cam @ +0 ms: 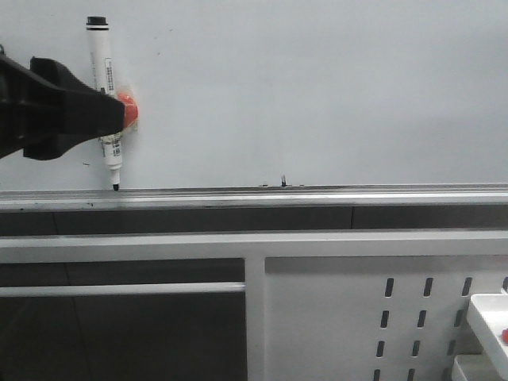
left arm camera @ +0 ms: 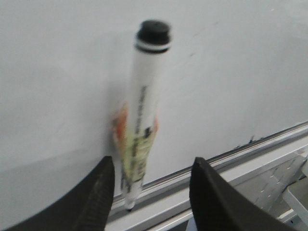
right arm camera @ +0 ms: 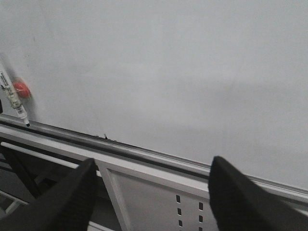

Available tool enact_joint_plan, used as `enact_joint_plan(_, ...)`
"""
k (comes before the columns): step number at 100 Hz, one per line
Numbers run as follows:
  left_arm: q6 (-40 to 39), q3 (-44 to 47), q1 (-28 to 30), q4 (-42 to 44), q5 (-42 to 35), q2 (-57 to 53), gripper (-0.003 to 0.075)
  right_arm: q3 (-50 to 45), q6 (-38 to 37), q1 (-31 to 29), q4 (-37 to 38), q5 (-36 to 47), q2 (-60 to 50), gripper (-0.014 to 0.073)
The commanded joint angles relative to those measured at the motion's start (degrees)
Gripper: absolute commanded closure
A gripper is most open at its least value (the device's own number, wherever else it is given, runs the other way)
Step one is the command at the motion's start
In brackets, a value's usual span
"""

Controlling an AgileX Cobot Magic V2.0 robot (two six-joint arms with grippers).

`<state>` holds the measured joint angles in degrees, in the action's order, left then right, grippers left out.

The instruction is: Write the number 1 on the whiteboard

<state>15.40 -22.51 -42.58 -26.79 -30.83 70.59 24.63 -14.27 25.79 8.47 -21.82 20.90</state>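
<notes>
The whiteboard (cam: 317, 87) fills the upper front view above its silver rail (cam: 317, 194). No black stroke of a number 1 shows on it. A white marker (cam: 103, 79) with a black end cap stands near-vertical against the board at the left. Its tip points down just above the rail, and an orange piece (cam: 129, 109) sits behind it. My left gripper (cam: 119, 113) is level with the marker's middle. In the left wrist view it (left arm camera: 152, 161) is open with the marker (left arm camera: 144, 115) just ahead of the gap, not gripped. My right gripper (right arm camera: 153, 161) is open and empty, facing the board (right arm camera: 168, 62).
Small dark specks (cam: 283, 181) sit just above the rail near the middle. Below the rail is a white frame with a slotted white panel (cam: 333, 317). A white tray (cam: 488, 313) stands at the bottom right corner.
</notes>
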Motion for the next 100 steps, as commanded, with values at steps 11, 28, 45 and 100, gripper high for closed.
enact_joint_plan(11, 0.1, -1.7, -1.0, -6.7, -8.6, 0.6, 0.0398, 2.2, 0.1, -0.3, 1.2, 3.9, 0.8, 0.0149)
enact_joint_plan(28, -1.0, -1.7, -1.0, -7.9, -8.8, 1.7, 0.0398, 2.2, 0.1, -0.3, 1.2, 3.9, 0.8, 0.0149)
enact_joint_plan(45, -5.6, -1.7, -1.0, -7.8, -9.1, 3.4, 0.0398, 2.2, 0.1, -0.3, 1.2, 3.9, 0.8, 0.0149)
enact_joint_plan(100, -5.7, -2.7, -1.0, -6.4, -10.4, 4.1, 0.0398, 2.2, 0.1, -0.3, 1.2, 3.9, 0.8, 0.0149)
